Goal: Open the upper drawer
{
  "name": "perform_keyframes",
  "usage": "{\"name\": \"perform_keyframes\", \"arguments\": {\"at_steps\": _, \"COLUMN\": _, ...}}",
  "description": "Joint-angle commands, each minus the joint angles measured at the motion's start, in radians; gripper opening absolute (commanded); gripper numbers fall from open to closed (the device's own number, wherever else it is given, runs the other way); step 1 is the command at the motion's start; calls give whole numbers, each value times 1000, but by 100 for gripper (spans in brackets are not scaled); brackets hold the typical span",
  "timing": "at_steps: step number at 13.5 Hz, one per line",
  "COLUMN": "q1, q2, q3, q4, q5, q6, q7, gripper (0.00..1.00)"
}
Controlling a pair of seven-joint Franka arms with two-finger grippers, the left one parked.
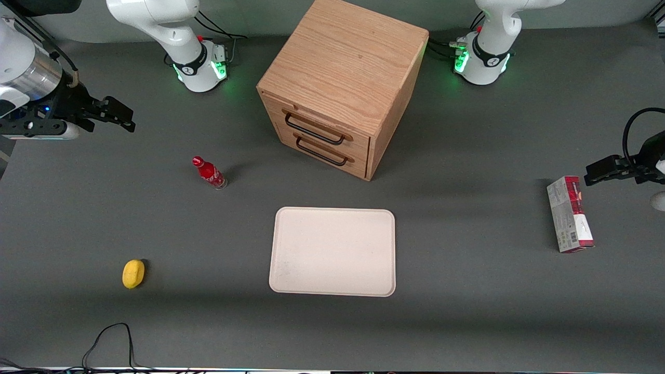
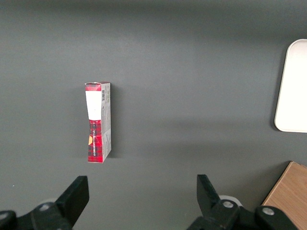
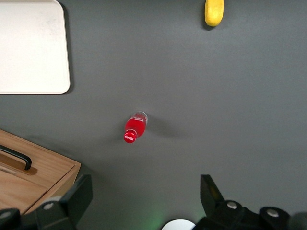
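The upper drawer [image 1: 323, 126] is the topmost of two light oak drawers in the cube-shaped wooden cabinet [image 1: 345, 62]. It is shut, and its thin black wire handle [image 1: 313, 130] stands out from its front. The matching lower drawer [image 1: 326, 154] is shut too. My gripper [image 1: 122, 117] is open and empty. It hangs above the table at the working arm's end, well away from the cabinet. In the right wrist view the gripper [image 3: 144, 191] holds nothing, and a corner of the cabinet [image 3: 48, 175] shows with one black handle [image 3: 17, 158].
A red bottle [image 1: 209, 173] stands on the grey table between my gripper and the cabinet, also seen in the wrist view [image 3: 134, 128]. A white tray [image 1: 333, 251] lies in front of the cabinet. A yellow lemon [image 1: 133, 273] lies nearer the front camera. A red-white carton [image 1: 570, 214] lies toward the parked arm's end.
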Motion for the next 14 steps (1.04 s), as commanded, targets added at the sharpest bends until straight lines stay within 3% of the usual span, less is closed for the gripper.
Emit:
{"name": "perform_keyframes", "arguments": {"at_steps": 1, "q1": -3, "q2": 23, "q3": 2, "q4": 46, "q5": -16, "q6": -18, "q7": 23, "gripper": 100}}
{"name": "perform_keyframes", "arguments": {"at_steps": 4, "q1": 5, "q2": 87, "q3": 22, "q4": 116, "q5": -13, "q6": -19, "q7": 26, "gripper": 100}}
{"name": "perform_keyframes", "arguments": {"at_steps": 8, "q1": 5, "q2": 271, "q3": 252, "q4": 371, "q5": -9, "q6": -143, "q7": 27, "gripper": 100}}
{"name": "perform_keyframes", "arguments": {"at_steps": 10, "q1": 6, "q2": 305, "q3": 387, "q4": 393, "q5": -6, "q6": -145, "q7": -12, "gripper": 100}}
{"name": "perform_keyframes", "arguments": {"at_steps": 14, "q1": 10, "q2": 385, "q3": 599, "q4": 466, "q5": -11, "q6": -136, "q7": -323, "gripper": 100}}
